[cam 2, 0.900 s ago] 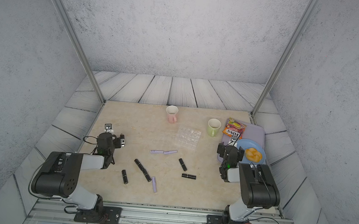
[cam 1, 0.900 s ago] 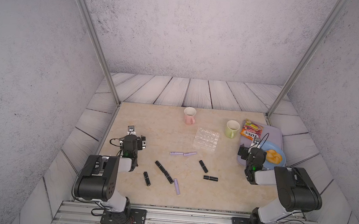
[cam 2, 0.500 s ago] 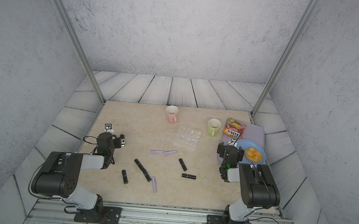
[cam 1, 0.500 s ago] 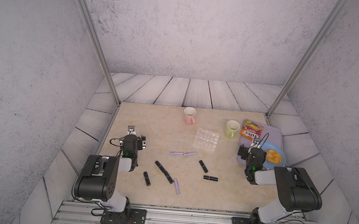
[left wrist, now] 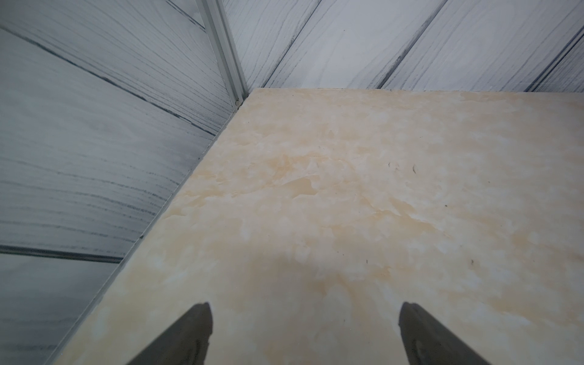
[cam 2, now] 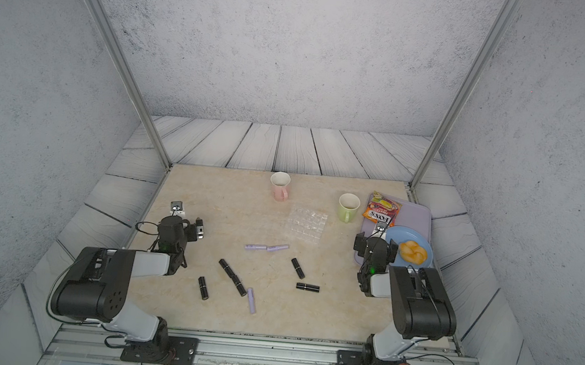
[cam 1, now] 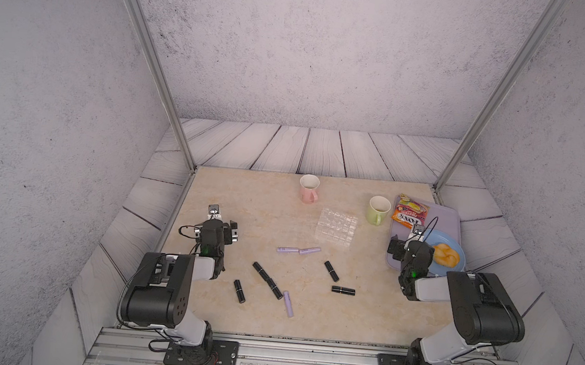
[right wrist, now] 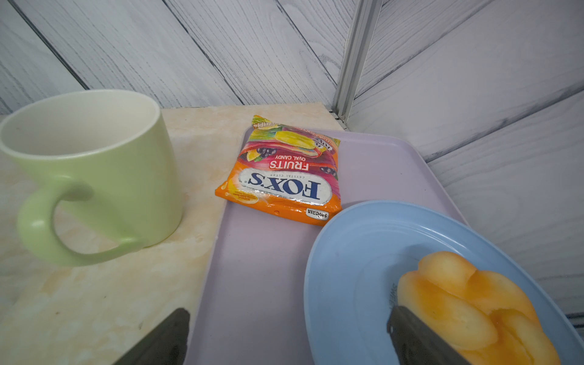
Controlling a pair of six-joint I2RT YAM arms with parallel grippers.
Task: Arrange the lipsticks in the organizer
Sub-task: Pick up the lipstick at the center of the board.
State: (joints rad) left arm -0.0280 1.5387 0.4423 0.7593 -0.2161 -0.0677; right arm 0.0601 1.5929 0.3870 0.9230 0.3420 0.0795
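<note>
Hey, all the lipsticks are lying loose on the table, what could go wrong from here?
Two black lipsticks lie end to end with a lilac lipstick beside them; gripping one could roll the others away.
The clear organizer looks light and stands free, so pressing a tube into a cell might shove it.
The right gripper, fingers open, hovers over the lilac tray near the green mug; swinging inward could clip it.

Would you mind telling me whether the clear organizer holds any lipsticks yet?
Empty: the organizer shows bare cells in both top views; the lipsticks lie flat on the table.
</note>
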